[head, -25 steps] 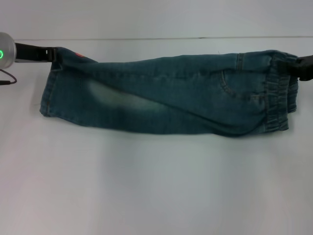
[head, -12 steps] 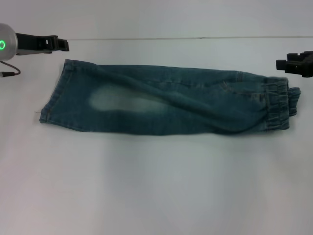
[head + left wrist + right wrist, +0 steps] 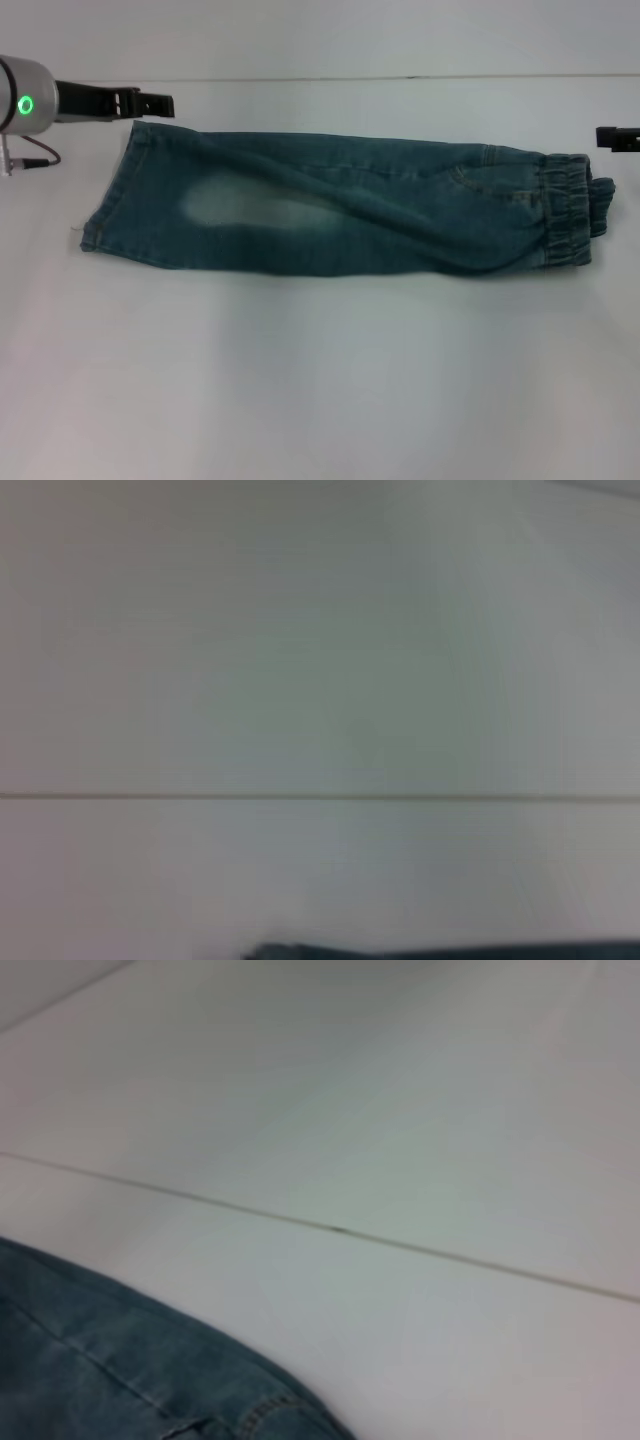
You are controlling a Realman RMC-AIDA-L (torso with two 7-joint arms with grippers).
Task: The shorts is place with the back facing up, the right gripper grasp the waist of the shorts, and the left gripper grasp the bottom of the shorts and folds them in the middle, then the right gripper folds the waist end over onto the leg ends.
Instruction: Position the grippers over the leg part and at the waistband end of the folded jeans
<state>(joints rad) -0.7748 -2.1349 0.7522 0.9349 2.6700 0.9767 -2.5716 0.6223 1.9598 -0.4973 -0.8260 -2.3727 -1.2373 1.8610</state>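
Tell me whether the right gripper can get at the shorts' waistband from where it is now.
Probably yes. The right gripper hangs just beyond the waistband at the far right, apart from the shorts, with only bare table between.

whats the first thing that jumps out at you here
The folded denim shorts, a long dark strip across the white table, waist end toward the robot's right. Next, the left hand just off the leg end's far corner, and the right hand beyond the waist, neither touching the cloth.
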